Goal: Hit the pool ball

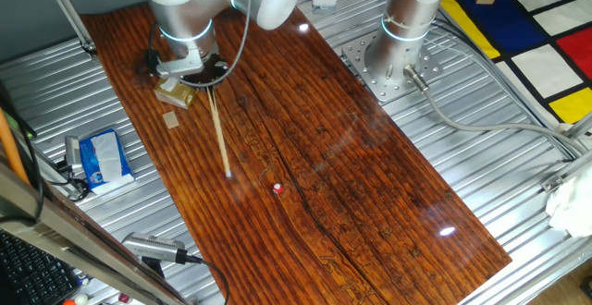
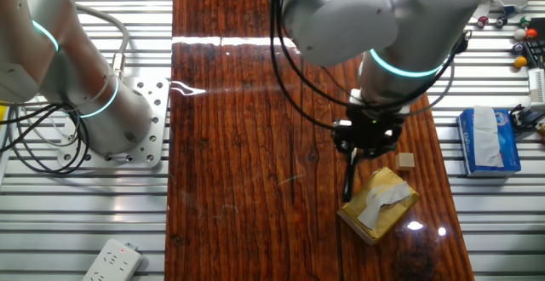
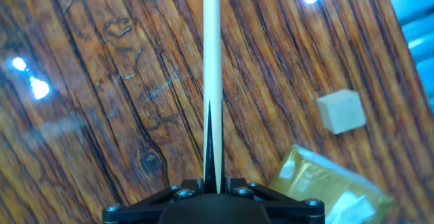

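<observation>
The tool (image 1: 211,72) was seen pressed together on the butt end of the thin wooden stick (image 1: 220,129), which in the hand view ran straight up the middle of the frame from between the closed fingers. The pool ball (image 1: 277,189) was located just below centre in one fixed view, lying on the wooden tabletop (image 1: 370,176), apart from the stick tip and to its lower right. The ball was judged light, hard and free-rolling, so that a slight touch would displace it; no grasp on it was required. The stick was judged stiff and light, best held at its end as shown. A small tan cube (image 3: 342,111) and a gold packet (image 2: 378,203) were noted near the tool.
</observation>
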You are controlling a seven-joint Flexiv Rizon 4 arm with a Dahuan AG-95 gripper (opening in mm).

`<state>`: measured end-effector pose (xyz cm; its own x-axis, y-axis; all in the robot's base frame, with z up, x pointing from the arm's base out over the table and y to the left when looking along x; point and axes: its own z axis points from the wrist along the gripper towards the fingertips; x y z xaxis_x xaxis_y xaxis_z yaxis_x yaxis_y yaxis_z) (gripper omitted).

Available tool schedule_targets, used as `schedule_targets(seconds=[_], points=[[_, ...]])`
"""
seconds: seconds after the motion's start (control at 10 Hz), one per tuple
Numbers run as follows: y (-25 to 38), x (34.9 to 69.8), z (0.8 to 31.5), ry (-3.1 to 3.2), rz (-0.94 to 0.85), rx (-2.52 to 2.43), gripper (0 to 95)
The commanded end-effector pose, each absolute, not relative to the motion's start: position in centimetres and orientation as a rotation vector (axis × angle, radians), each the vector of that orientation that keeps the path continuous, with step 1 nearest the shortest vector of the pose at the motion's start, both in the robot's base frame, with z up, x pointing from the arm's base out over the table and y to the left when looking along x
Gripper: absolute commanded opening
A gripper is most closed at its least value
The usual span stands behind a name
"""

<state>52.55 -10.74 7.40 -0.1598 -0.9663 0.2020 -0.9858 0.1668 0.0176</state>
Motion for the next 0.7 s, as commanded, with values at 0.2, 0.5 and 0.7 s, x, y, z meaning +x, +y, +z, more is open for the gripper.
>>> schedule_targets(seconds=[0.2, 0.5, 0.7], points=[[-10.8, 53.7, 7.8, -2.037, 0.228, 2.107, 0.0], [-10.7, 54.3, 8.1, -1.990, 0.256, 2.175, 0.0], [-10.5, 54.9, 8.1, -1.972, 0.263, 2.198, 0.0]])
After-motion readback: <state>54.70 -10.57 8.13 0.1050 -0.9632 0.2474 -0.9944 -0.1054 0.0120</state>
